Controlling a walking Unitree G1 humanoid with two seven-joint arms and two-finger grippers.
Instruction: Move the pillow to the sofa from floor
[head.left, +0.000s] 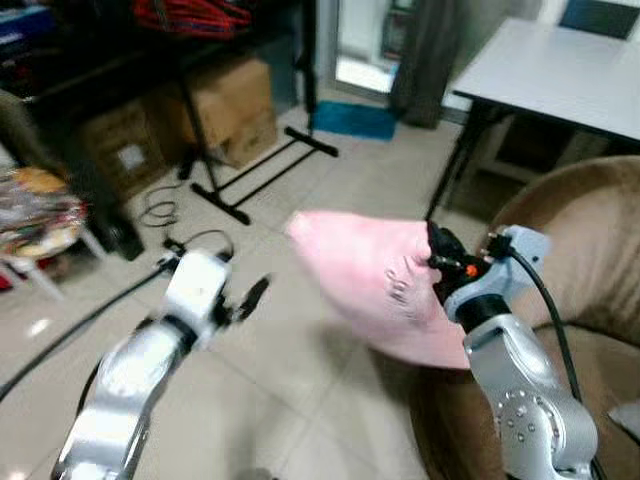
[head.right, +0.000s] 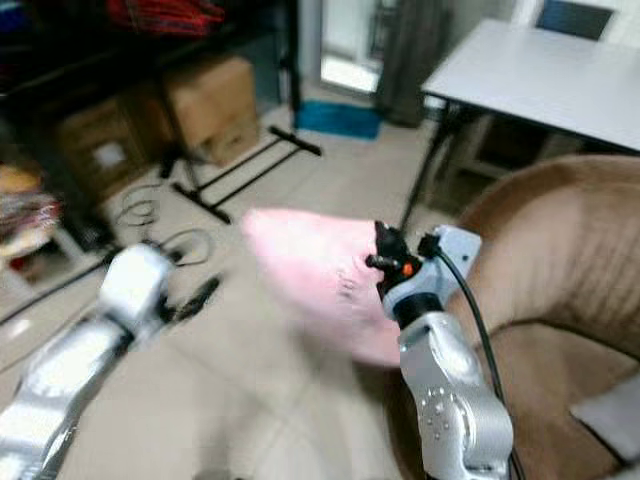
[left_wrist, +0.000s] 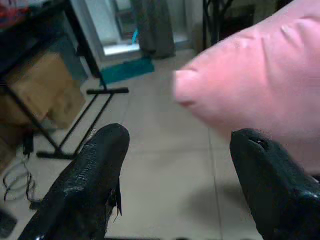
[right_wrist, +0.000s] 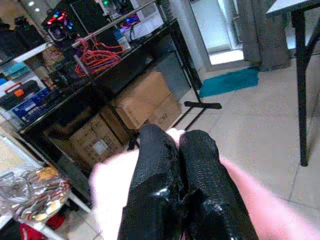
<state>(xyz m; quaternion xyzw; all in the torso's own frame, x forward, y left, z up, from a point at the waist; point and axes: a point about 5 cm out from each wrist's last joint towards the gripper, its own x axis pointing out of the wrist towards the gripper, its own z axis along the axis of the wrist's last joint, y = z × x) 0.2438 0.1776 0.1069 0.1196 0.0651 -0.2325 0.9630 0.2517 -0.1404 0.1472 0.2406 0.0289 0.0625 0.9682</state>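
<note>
the right tool (right_wrist: 177, 145) has its two black fingers pinched tight on an edge of the soft pink fabric pillow (head.left: 375, 280), holding it in the air above the pale tiled floor (head.left: 300, 380), just beside the rounded arm of the brown upholstered sofa (head.left: 590, 250). the left tool (left_wrist: 175, 185) is spread wide and holds nothing, near the pillow's far corner. behind stand brown cardboard boxes (head.left: 235, 105) and a grey surface (head.left: 560, 70).

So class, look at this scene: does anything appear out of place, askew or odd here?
Only the pink pillow: it hangs in mid-air beside the brown sofa, pinched at one edge by the right gripper. The left gripper is open and holds nothing.
</note>
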